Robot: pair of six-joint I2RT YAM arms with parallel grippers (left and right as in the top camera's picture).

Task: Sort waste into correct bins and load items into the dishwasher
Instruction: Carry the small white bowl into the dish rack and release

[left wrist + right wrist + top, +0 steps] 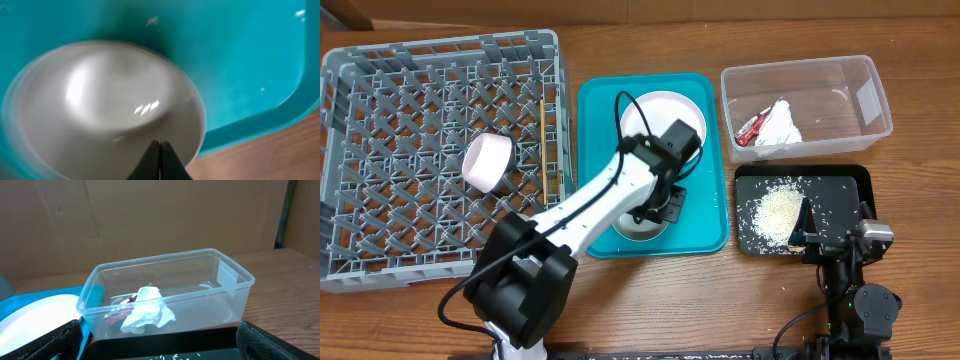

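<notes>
My left gripper (658, 205) is shut and empty, its tips (160, 150) low over a small white bowl (100, 110) at the front of the teal serving tray (705, 235). A round white plate (665, 115) lies at the tray's back. The grey dish rack (380, 160) holds a white cup (488, 160) on its side and thin chopsticks (560, 160) along its right wall. The clear tub (865, 95) holds the red wrapper (750, 128) and white tissue (782, 122); both also show in the right wrist view, tissue (147, 310). Rice (780, 210) lies in the black tray (850, 185). My right gripper (835, 240) is open at that tray's front edge.
The left arm reaches diagonally from the table's front over the tray's near left corner. The tub (165, 275) stands directly behind the black tray (165, 342). A cardboard wall rises behind the table in the right wrist view.
</notes>
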